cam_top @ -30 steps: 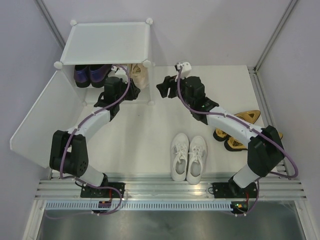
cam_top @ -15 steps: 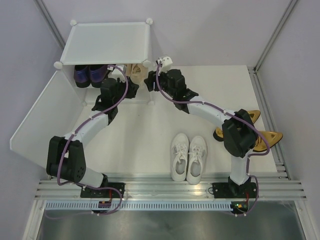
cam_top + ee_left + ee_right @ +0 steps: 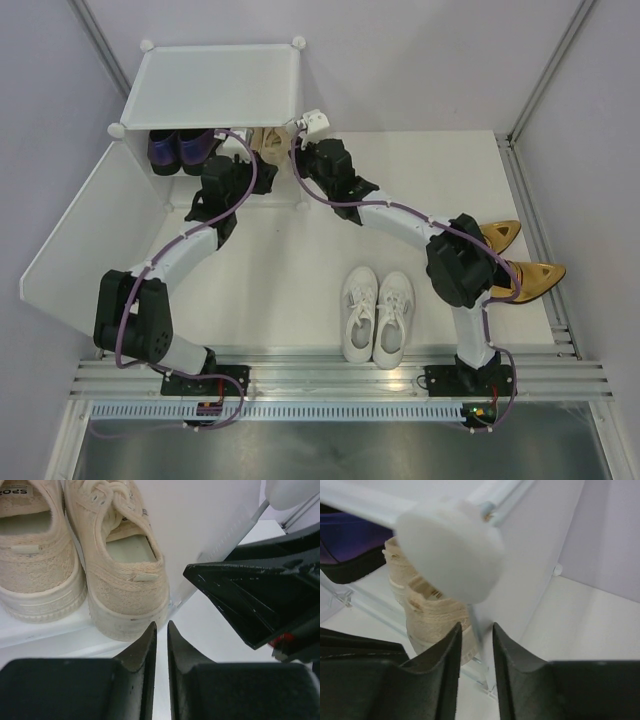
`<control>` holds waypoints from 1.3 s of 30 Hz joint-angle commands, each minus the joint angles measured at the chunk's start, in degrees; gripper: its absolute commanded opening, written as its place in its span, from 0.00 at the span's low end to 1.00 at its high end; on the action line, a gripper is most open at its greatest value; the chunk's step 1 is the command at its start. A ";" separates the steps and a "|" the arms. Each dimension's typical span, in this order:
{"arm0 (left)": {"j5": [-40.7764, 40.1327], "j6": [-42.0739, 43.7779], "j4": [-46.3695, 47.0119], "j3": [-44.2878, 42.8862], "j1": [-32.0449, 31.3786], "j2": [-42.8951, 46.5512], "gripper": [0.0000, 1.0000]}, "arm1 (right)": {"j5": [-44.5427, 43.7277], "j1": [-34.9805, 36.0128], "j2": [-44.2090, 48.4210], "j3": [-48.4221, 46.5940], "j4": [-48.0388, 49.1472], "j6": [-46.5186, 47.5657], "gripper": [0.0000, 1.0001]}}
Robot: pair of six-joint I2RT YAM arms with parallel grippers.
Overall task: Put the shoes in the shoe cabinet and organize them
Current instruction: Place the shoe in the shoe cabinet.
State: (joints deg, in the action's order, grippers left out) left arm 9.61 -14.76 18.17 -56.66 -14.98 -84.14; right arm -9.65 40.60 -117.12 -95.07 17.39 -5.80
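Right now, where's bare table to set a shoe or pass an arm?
Free: table between cabinet door and white sneakers; back right beyond gold heels. Crowded: cabinet mouth, left end effector and right end effector at beige sneakers.

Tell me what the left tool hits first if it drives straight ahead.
Probably the heel of the beige sneaker nearest the cabinet's side wall, just beyond the left tool; depth is unclear.
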 commanded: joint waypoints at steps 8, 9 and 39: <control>0.76 -0.18 5.91 -1.95 -0.14 -4.80 0.12 | -6.17 2.73 0.40 -0.47 2.56 5.10 0.01; 0.76 0.43 6.26 -2.13 -0.13 -5.16 0.11 | -6.08 2.64 0.58 -0.47 2.22 5.01 0.01; -2.13 2.72 7.14 -8.37 0.31 -14.38 0.05 | -3.71 2.64 2.60 1.73 0.37 7.39 0.01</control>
State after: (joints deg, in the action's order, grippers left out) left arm 12.21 -14.81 23.05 -63.16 -15.51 -95.55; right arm -14.90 42.63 -117.08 -94.19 18.92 0.75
